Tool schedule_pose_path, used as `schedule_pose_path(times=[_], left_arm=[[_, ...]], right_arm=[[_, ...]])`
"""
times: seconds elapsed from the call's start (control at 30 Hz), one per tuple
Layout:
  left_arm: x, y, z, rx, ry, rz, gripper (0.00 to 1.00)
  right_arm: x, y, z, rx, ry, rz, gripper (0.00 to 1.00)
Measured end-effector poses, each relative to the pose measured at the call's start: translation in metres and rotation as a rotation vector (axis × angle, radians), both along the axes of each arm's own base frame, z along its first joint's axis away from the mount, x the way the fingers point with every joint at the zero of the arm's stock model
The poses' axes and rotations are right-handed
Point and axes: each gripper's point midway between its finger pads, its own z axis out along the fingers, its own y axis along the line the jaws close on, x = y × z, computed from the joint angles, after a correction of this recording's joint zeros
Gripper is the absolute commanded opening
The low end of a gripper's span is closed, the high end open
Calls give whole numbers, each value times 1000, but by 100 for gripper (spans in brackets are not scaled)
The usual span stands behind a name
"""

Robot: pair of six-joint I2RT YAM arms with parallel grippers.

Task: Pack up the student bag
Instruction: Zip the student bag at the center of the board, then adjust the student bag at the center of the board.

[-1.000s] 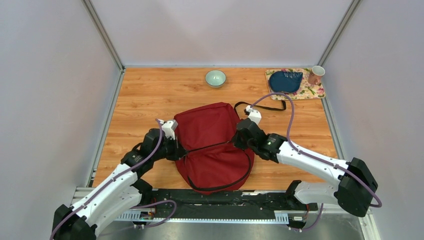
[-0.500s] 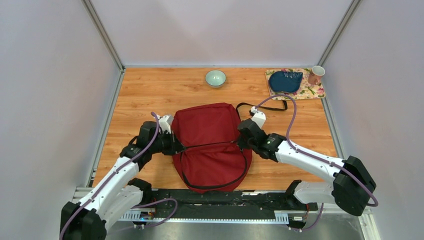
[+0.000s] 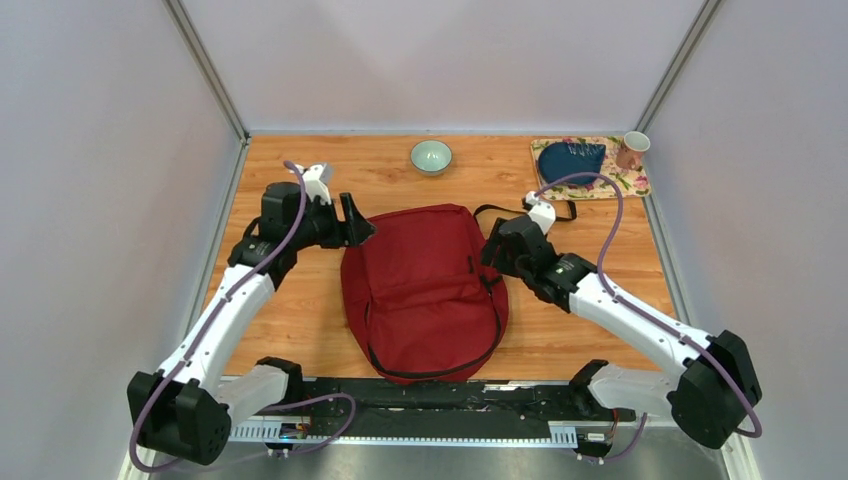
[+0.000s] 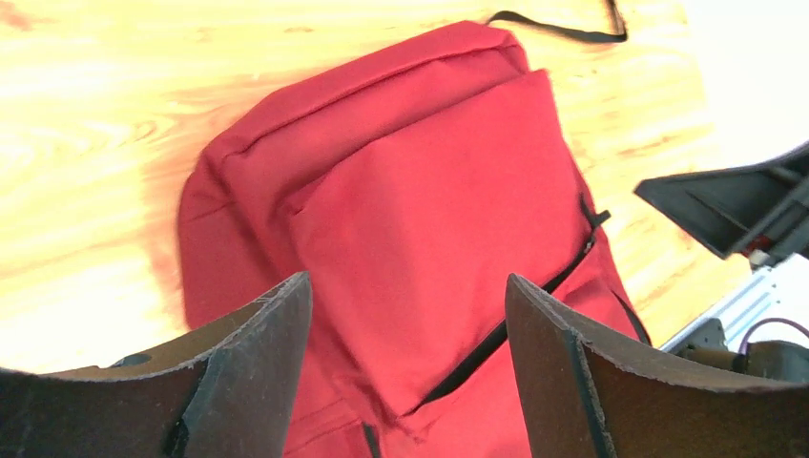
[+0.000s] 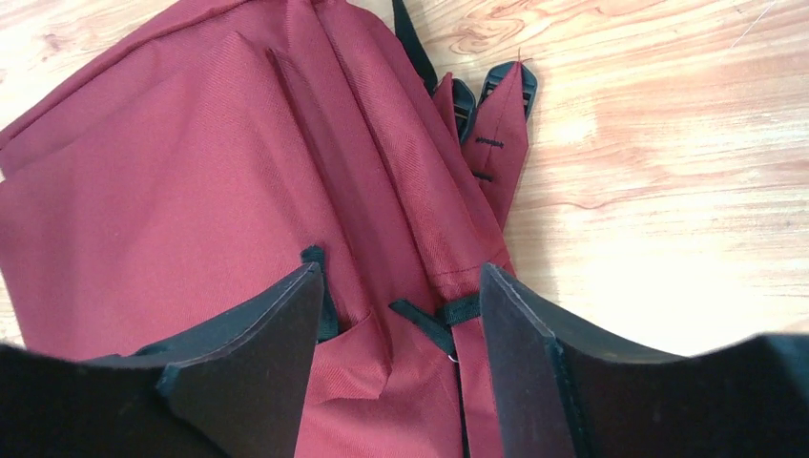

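One table (image 3: 290, 330), wood-grain. One bag (image 3: 425, 290), dark red with black straps, lying flat at the table's middle, its top toward the near edge. right gripper (image 3: 492, 252): jaws apart, holding nothing, at the bag's right side. left gripper (image 3: 360, 226): jaws wide apart, holding nothing, by the bag's far left corner. One bowl (image 3: 431, 156), pale green, middle of the far edge. One mat (image 3: 625, 184), floral, in the far right corner, carrying a pouch (image 3: 571, 161) and a cup (image 3: 631, 150).

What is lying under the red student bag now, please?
The student bag lies flat on the wooden table. A black strap comes out at its far right corner. Anything else beneath is covered by the fabric.
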Motion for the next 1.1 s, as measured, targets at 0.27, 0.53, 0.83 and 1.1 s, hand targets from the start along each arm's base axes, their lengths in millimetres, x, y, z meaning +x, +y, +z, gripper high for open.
schedule_pose_path(times=[0.27, 0.53, 0.83, 1.1], left_arm=[[-49, 18, -55, -6, 93, 34, 82], [-99, -3, -132, -209, 331, 1, 83], [-17, -44, -93, -346, 332, -109, 82], [42, -63, -74, -408, 270, -164, 83]], right_arm=[[-24, -5, -13, 54, 36, 55, 67], [-39, 41, -54, 154, 219, 228, 67], [-9, 77, -50, 215, 257, 254, 67], [30, 70, -38, 236, 210, 168, 67]])
